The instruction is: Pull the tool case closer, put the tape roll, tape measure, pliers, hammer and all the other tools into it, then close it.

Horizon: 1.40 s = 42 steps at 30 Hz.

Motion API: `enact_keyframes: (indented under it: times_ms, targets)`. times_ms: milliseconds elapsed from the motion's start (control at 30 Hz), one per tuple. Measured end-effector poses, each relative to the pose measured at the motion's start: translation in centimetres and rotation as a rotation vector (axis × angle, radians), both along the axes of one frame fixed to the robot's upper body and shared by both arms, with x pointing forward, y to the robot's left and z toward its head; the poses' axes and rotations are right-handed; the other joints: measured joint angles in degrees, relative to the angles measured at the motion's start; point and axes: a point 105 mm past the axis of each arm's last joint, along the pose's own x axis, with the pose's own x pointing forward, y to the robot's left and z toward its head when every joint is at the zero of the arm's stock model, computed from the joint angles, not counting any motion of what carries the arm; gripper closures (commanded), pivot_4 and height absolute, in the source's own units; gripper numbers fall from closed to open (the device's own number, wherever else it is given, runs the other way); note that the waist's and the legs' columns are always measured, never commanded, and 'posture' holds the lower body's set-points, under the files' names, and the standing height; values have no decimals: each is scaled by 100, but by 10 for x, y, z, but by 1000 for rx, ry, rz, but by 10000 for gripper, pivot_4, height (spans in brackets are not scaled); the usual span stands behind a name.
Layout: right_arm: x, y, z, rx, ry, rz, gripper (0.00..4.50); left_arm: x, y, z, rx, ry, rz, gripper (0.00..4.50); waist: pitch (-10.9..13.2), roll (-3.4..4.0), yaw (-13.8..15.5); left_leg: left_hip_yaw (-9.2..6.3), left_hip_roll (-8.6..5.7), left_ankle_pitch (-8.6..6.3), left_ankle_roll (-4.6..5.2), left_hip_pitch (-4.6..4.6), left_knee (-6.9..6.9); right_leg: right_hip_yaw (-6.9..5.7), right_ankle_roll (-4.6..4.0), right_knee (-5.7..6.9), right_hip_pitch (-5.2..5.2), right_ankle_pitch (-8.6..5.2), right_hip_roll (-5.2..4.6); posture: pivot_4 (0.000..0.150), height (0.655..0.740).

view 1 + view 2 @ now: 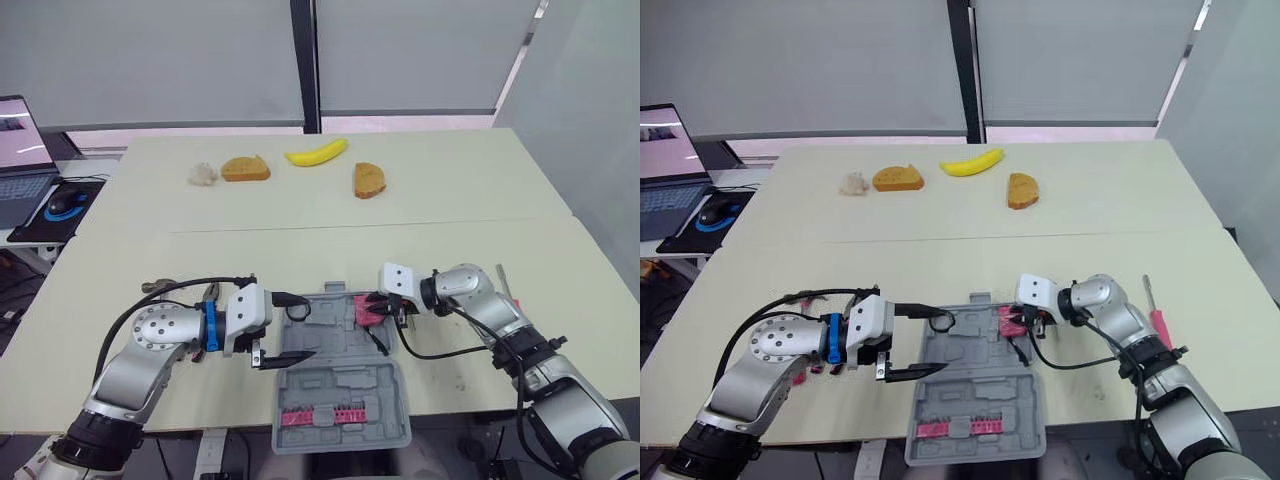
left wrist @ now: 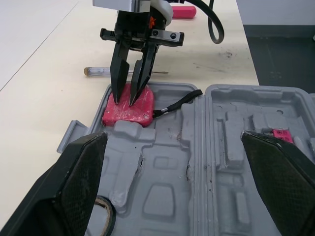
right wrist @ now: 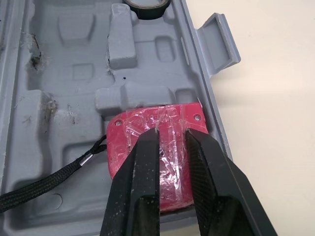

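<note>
A: Which step are we on?
B: Packing. The case (image 1: 345, 385) lies open at the near edge of the surface (image 1: 300, 200), between the arms. The tape roll (image 3: 146, 6) sits in its far left corner. The red tape measure (image 3: 147, 130) is in the far right pocket, against the wall.
A: And the right gripper (image 3: 172, 133)?
B: Narrow, with a small gap between the fingers and the tips down on the tape measure's top face. It isn't clamped around it. I'd say it is seating it or letting it go.
A: The left gripper (image 1: 308, 327)?
B: Wide and empty, hovering over the left side of the case, near the roll.
A: What remains?
B: A red-handled screwdriver (image 1: 1155, 315) lies on the surface beyond the right arm. Some tools (image 1: 158, 288) lie beneath the left arm, too hidden to name. None of these is in yet, and the lid is open.
A: Next move?
B: Probably lift the right gripper straight up off the tape measure. Its black strap (image 2: 179, 101) trails across the tray, so that must not snag. Then reach for the screwdriver, opening wider for the handle.
</note>
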Motion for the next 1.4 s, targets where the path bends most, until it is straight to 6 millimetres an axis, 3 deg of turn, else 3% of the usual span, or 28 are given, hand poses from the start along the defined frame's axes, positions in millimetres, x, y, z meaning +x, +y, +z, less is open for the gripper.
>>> enact_keyframes:
  times_ms: [233, 333, 500, 600, 700, 800, 933, 1100, 1233, 1267, 1400]
  targets:
    - [-1, 2, -6, -5, 10, -1, 36656, 0, 5, 0, 14, -3, 10, 0, -31, -4, -2, 1, 0, -1, 1, 21, -4, 2, 0, -3, 5, 0, 0, 1500, 7400]
    - [1, 6, -7, 21, -11, -9, 36656, 0, 7, 0, 13, -4, 19, 0, -32, -4, -8, 1, 2, -1, 1, 60, -16, 3, 0, -11, 54, -1, 1, 1500, 7400]
    - [1, 15, 0, 89, -71, -20, 36656, 4, 14, 8, -47, -26, 59, 0, -21, 5, -11, -1, 3, -1, 1, 58, -27, 2, 0, -27, 54, -1, 1, 1500, 7400]
    - [0, 19, 21, 157, -139, -16, 36656, 12, 30, 10, -82, -24, 153, 0, -14, 11, -12, 0, 2, -1, 1, 31, -26, 5, 0, -28, 27, -1, 1, 1500, 7400]
    - [-5, 13, 68, 255, -279, -25, 36656, 23, 53, 16, -119, -48, 285, 0, -15, 11, -9, -7, 2, 0, 0, -26, -17, 0, 1, -25, -24, 0, 1, 1500, 7400]
    - [-15, -14, 90, 281, -339, -110, 36656, 26, 85, 19, -169, -37, 465, 0, -15, 9, 2, -9, -1, -2, 1, -34, -18, 0, 1, -38, -23, 0, -3, 1500, 7400]
    - [-26, -70, 85, 242, -325, -336, 36656, 16, 134, 9, -191, 11, 704, 0, -14, 9, 21, -7, -4, -3, 2, -37, -18, 2, 1, -41, -24, 0, -7, 1500, 7400]
    - [-60, -159, 69, 125, -308, -648, 36656, -12, 203, -3, -193, 30, 1020, 0, -14, 7, 100, -4, 3, -4, 3, -31, -20, -1, 1, -39, -17, -1, -6, 1500, 7400]
    - [-90, -185, 59, 77, -288, -754, 36656, -35, 226, -12, -188, 82, 1137, 0, -15, 8, 120, -2, 7, -4, 3, -28, -20, -1, 2, -38, -12, -1, -6, 1500, 7400]
    - [-99, -189, 55, 72, -272, -778, 32205, -43, 230, -16, -179, 107, 1153, 0, -16, 6, 131, -2, 7, -4, 3, -27, -20, -1, 2, -39, -12, -2, -6, 1500, 7400]
    - [-132, -202, 34, 65, -184, -860, 24766, -70, 238, -36, -141, 214, 1197, 0, -19, 1, 148, -1, 10, -5, 3, -28, -21, -1, -2, -43, -12, -4, -8, 1500, 7400]
